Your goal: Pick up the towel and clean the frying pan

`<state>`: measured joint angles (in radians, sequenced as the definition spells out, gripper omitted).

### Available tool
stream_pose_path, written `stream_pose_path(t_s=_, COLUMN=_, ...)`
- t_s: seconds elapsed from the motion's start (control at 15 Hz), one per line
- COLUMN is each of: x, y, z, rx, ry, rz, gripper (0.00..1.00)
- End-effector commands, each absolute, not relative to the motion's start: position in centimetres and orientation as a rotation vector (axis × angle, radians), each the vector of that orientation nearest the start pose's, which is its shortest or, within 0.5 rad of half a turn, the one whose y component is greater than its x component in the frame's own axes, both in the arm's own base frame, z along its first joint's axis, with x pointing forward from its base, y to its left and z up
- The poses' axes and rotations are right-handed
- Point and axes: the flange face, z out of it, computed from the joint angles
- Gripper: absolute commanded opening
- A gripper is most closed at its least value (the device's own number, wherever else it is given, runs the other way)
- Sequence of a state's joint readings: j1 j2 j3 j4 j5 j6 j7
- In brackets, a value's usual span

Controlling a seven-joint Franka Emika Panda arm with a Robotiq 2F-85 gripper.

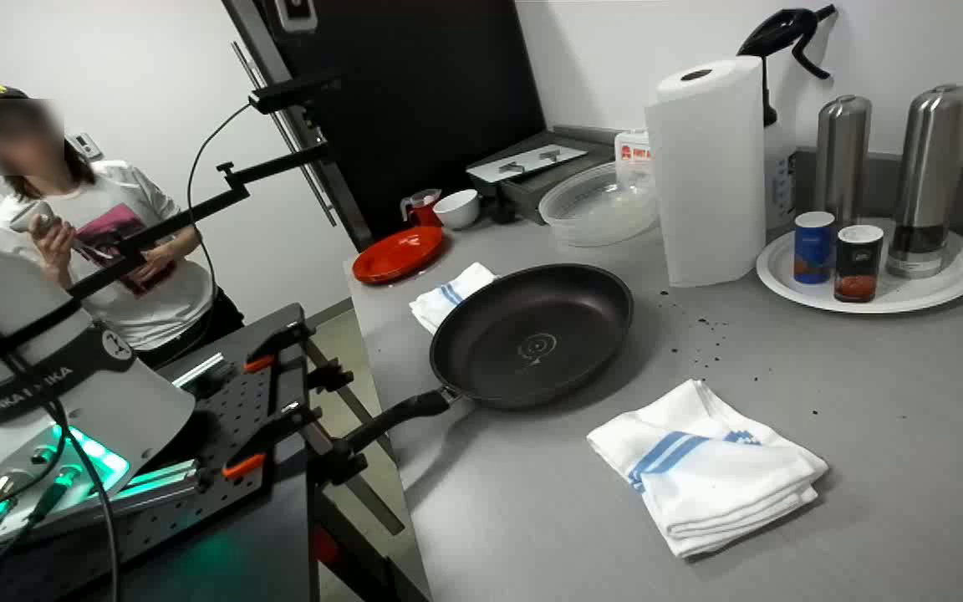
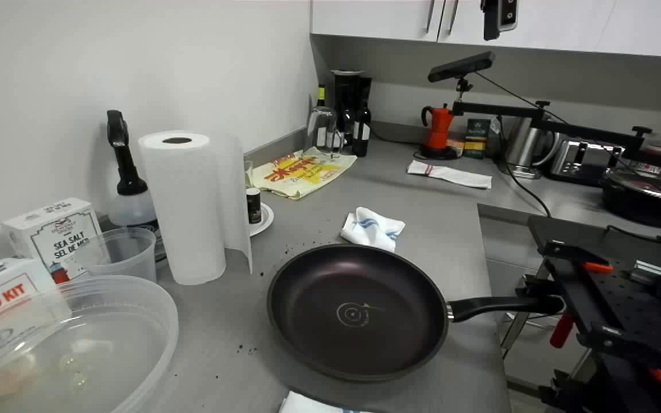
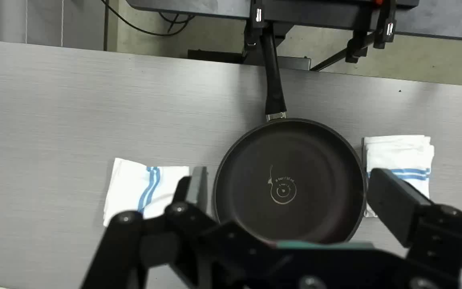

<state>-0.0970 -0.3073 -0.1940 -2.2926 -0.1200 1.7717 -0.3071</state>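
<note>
A black frying pan [image 1: 532, 334] lies on the grey counter in both exterior views [image 2: 359, 310], its handle jutting past the counter's edge. A folded white towel with blue stripes [image 1: 707, 468] lies beside it; it also shows in an exterior view [image 2: 372, 228] and at the left of the wrist view [image 3: 146, 188]. Another such towel [image 1: 452, 297] lies on the pan's opposite side, partly hidden by the pan, and at the right of the wrist view [image 3: 399, 160]. My gripper [image 3: 289, 182] is open and empty, high above the pan [image 3: 289, 176], its fingers apart on either side of it in the picture.
A paper towel roll [image 1: 707, 176] stands near the wall. A white plate [image 1: 962, 267] holds metal mills and small jars. A clear plastic bowl [image 2: 152, 355] and a red plate [image 1: 398, 253] also stand here. Dark crumbs [image 1: 703, 334] are scattered beside the pan.
</note>
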Motion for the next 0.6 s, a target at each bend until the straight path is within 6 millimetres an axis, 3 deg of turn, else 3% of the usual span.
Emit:
stream_pose_path(t_s=0.0, x=41.0, y=-13.7, z=45.5, rx=-3.111, ry=-0.106, rz=0.35, gripper=1.0)
stream_pose_path(t_s=0.27, x=42.7, y=-15.7, z=44.0, rx=-3.097, ry=-0.092, rz=0.344, gripper=1.0)
stream_pose_path(t_s=0.53, x=44.6, y=-19.0, z=41.2, rx=-3.078, ry=-0.007, rz=0.319, gripper=1.0)
